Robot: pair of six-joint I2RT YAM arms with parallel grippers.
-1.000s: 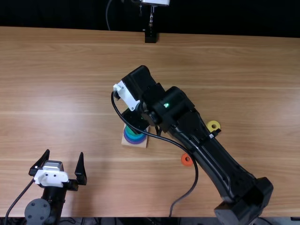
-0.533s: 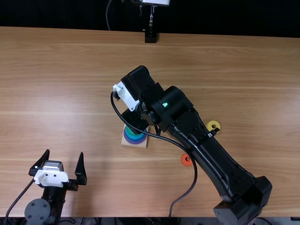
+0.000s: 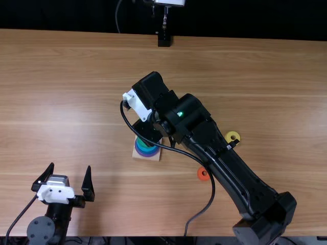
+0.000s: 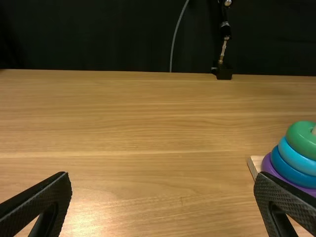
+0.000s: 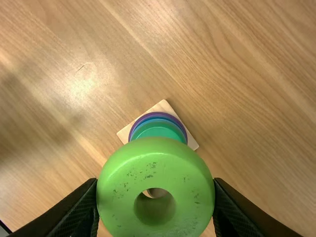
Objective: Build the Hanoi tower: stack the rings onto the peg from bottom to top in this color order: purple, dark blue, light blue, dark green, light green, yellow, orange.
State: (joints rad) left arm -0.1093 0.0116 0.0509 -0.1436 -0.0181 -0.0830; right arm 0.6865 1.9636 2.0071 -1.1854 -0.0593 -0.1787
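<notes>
at the near left of the desk [image 3: 76, 87], the left claw [image 3: 69, 168] stands spread. to its right, a wooden base [image 3: 151, 157] holds a purple ring [image 4: 267, 165], dark blue ring [image 4: 289, 173], light blue ring [image 4: 296, 159] and dark green ring [image 4: 301, 140], stacked upward. above, the right claw [image 3: 147, 131] grasps the light green ring [image 5: 155, 165]; farther right lie the orange ring [image 3: 200, 174], then the yellow ring [image 3: 228, 137].

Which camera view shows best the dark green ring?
The left wrist view: the dark green ring shows from the side, though the edge cuts it. The top view gives a sliver by the right arm; the right wrist view, a part beyond the light green ring.
</notes>
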